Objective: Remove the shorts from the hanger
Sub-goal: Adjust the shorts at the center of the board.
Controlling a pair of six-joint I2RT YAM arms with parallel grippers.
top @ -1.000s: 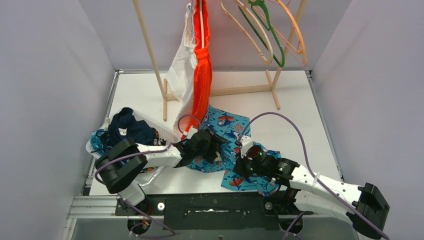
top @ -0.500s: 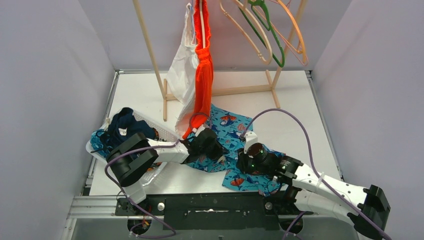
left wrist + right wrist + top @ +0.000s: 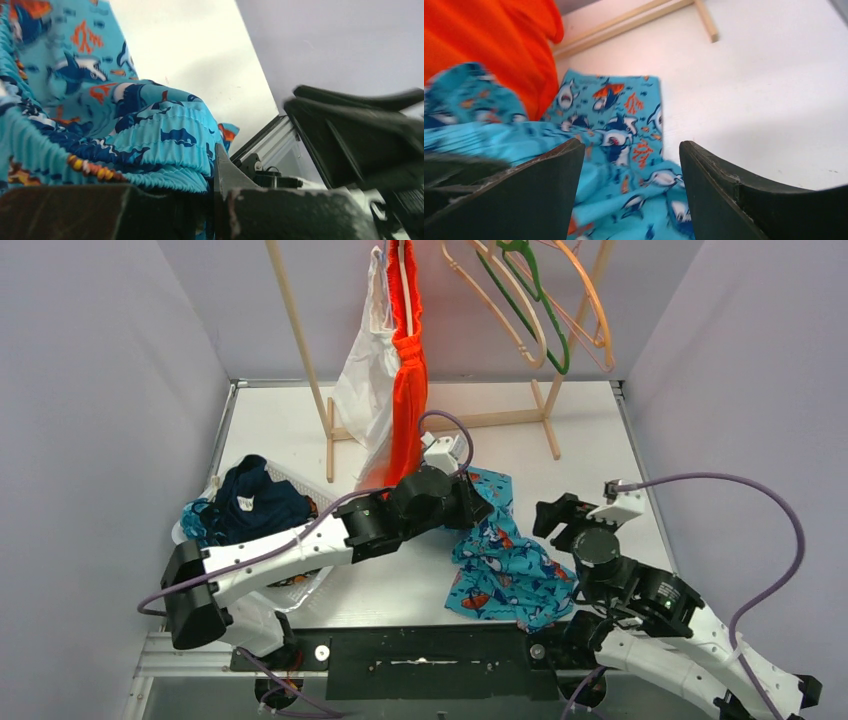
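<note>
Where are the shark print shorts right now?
In the top view, the shark-print shorts lie near centre, one end pinched by the left gripper, beside the orange shorts.

Teal shark-print shorts (image 3: 505,565), plain bright orange shorts (image 3: 405,390), navy shorts (image 3: 250,502), white garment (image 3: 362,380), green hanger (image 3: 561,362).

You're working in a lab-type robot cell, not a home. Plain grey panels (image 3: 100,390) are boxing in a white table (image 3: 590,440) on three sides. An aluminium rail (image 3: 160,665) and a black base plate (image 3: 430,660) are running along its near edge. Purple cables (image 3: 720,477) are trailing loose, and a wooden rack (image 3: 301,340) is standing at the far edge.
</note>
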